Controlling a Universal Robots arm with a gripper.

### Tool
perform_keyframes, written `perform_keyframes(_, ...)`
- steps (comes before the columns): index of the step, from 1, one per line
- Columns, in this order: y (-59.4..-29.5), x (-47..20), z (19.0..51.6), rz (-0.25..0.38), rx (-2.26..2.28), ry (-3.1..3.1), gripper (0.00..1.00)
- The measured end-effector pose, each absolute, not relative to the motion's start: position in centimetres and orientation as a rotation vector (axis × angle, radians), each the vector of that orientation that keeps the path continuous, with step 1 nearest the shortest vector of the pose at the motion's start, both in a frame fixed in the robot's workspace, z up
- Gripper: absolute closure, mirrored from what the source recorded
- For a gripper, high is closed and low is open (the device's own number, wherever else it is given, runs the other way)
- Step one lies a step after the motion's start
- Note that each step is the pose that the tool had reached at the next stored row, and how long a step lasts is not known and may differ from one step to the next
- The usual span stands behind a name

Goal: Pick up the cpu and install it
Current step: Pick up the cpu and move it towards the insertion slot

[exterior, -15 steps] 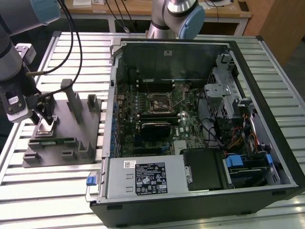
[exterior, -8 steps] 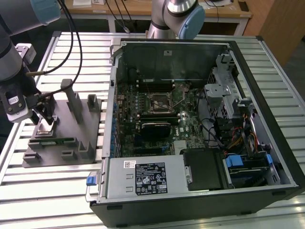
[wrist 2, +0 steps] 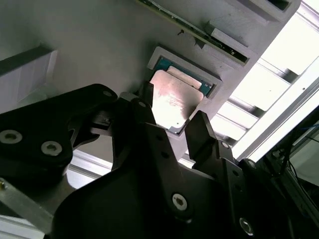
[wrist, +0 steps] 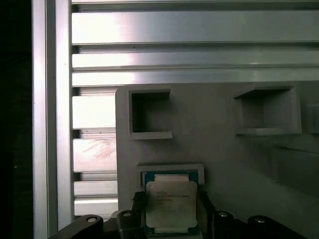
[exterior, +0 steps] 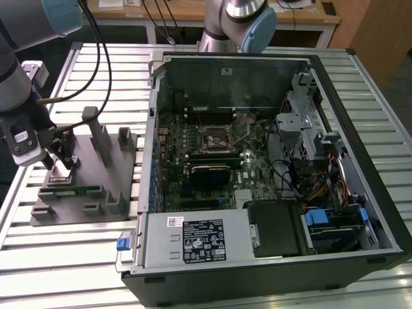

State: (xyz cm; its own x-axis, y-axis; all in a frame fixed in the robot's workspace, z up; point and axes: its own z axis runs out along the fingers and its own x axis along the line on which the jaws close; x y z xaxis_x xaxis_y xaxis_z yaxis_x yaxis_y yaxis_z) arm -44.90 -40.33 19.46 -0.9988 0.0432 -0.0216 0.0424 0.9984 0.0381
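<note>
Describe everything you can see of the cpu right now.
The cpu is a small flat square chip with a pale silvery metal top bearing faint print, and a greenish board edge around it. It lies flat in a raised square nest on the grey holder block, which rests on the slatted metal table. The gripper is right at it; whether it grips the chip cannot be told.
</note>
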Motion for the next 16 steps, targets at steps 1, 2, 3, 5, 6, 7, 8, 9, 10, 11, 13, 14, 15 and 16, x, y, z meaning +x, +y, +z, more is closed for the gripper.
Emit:
perform_keyframes(1,-40.33,-44.9,19.43,0.058,0.067,3.118,0.47)
perform_keyframes(2,-40.33,-44.9,19.41,0.058,0.067,3.118,0.47)
perform_keyframes(3,-40.34,-44.9,19.41,0.057,0.067,3.118,0.47)
perform_keyframes(5,-40.33,-44.9,19.4,0.057,0.067,3.118,0.47)
perform_keyframes(6,-40.34,-44.9,19.39,0.057,0.067,3.118,0.47)
perform_keyframes(7,-40.33,-44.9,19.39,0.057,0.067,3.118,0.46)
perform_keyframes(8,-40.33,-44.9,19.4,0.057,0.067,3.118,0.46)
perform_keyframes(9,-40.33,-44.9,19.39,0.057,0.067,3.118,0.46)
perform_keyframes(10,-40.33,-44.89,19.39,0.055,0.067,3.118,0.4)
perform_keyframes(11,-40.32,-44.89,19.36,0.051,0.067,3.118,0.4)
perform_keyframes(13,-40.34,-44.9,19.33,0.043,0.07,3.118,0.4)
perform_keyframes(14,-40.34,-44.9,19.33,0.043,0.07,3.118,0.4)
perform_keyframes(15,-40.34,-44.9,19.33,0.042,0.07,3.118,0.4)
perform_keyframes(16,-40.33,-44.9,19.33,0.042,0.071,3.118,0.4)
